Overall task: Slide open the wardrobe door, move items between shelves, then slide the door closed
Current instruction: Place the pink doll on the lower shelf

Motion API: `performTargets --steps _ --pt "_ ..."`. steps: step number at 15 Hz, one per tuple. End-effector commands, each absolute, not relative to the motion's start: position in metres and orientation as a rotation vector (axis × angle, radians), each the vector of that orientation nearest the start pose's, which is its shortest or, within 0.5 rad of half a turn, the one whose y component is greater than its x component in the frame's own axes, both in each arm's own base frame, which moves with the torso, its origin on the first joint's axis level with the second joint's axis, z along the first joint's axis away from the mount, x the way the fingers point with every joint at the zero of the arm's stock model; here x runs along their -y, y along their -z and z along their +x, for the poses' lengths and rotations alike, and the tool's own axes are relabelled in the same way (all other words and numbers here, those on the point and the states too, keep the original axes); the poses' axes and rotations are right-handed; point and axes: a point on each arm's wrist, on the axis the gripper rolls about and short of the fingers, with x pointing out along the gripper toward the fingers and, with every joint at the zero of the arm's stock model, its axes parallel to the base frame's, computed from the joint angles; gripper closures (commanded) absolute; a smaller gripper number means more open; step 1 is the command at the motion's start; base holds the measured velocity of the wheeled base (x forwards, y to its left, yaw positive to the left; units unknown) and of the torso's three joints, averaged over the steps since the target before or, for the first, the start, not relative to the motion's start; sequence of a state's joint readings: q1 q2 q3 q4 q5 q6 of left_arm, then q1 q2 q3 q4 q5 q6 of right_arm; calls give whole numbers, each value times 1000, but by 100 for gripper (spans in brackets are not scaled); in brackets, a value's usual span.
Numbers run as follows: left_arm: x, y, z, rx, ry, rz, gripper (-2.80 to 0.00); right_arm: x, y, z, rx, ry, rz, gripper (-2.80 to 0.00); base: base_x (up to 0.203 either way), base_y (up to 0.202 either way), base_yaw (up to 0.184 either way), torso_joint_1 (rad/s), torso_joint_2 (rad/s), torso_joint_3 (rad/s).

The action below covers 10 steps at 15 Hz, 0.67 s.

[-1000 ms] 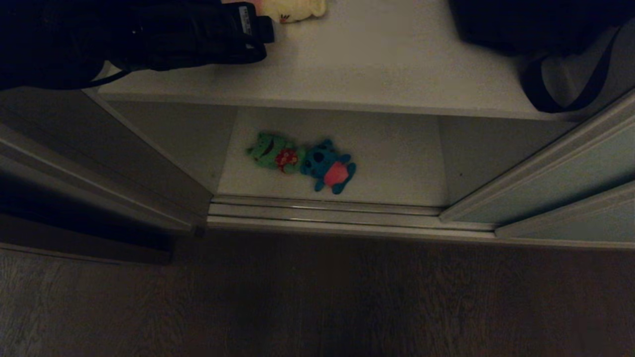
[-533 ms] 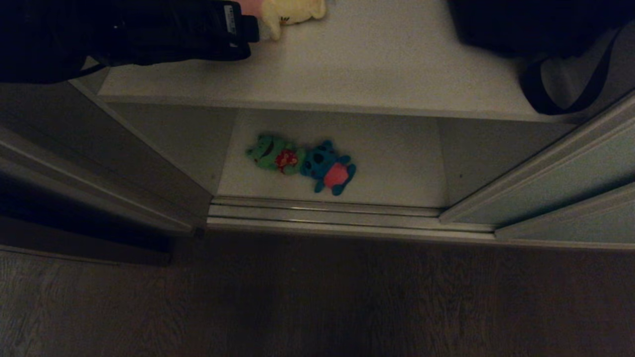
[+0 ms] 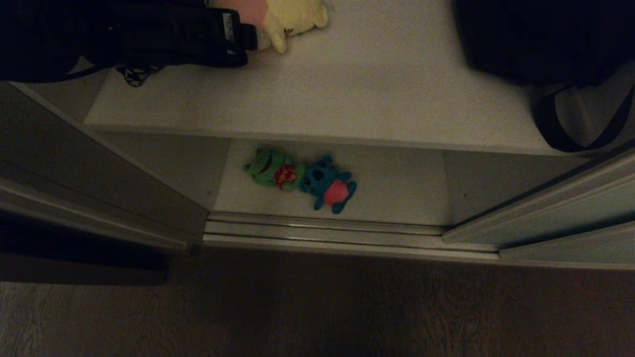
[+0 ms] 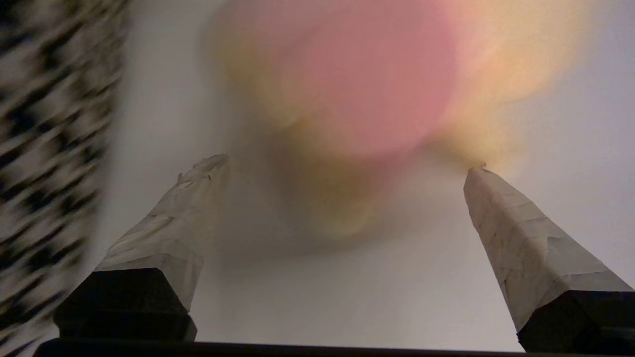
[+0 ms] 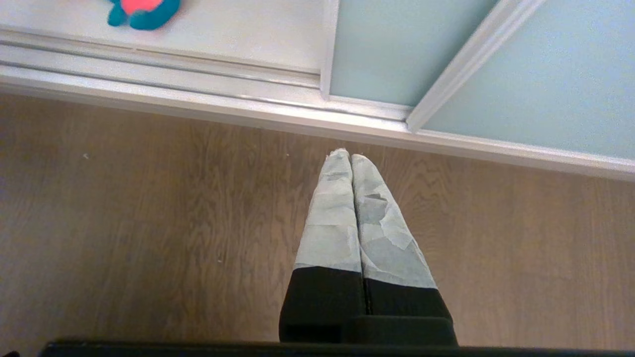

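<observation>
On the upper shelf [image 3: 377, 89], a cream-yellow plush toy with pink [image 3: 290, 17] lies at the far left. My left arm [image 3: 149, 34] reaches in to it. The left gripper [image 4: 345, 163] is open wide, and the toy [image 4: 377, 84] lies blurred just past its fingertips [image 4: 208, 168], not gripped. A green toy with red [image 3: 270, 168] and a blue toy with a pink belly [image 3: 330, 186] lie side by side on the lower shelf [image 3: 397, 183]. The sliding wardrobe door [image 3: 570, 208] stands pushed to the right. My right gripper [image 5: 349, 154] hangs shut over the wooden floor.
A black strapped bag [image 3: 536, 39] fills the right end of the upper shelf. The metal floor track [image 3: 322, 230] runs along the wardrobe's front. A black-and-white patterned thing [image 3: 136, 74] shows under my left arm. A dark wall panel [image 3: 99, 173] bounds the opening on the left.
The head camera has shifted, so the whole scene sits lower and more of the cream-yellow toy shows. My left arm has drawn slightly left beside the toy. The jaws stay open.
</observation>
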State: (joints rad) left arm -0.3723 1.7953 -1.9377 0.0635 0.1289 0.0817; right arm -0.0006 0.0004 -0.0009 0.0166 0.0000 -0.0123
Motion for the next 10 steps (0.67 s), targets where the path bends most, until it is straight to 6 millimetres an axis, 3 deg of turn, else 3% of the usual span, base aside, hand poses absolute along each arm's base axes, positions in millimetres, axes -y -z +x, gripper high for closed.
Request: performTargets --steps 1,10 --pt "119 -397 312 70 244 67 -280 0 -74 -23 -17 0 -13 0 0 0 0 0 0 0" --pt "125 -386 325 50 262 81 -280 0 -74 -23 -17 0 -13 0 0 0 0 0 0 0"
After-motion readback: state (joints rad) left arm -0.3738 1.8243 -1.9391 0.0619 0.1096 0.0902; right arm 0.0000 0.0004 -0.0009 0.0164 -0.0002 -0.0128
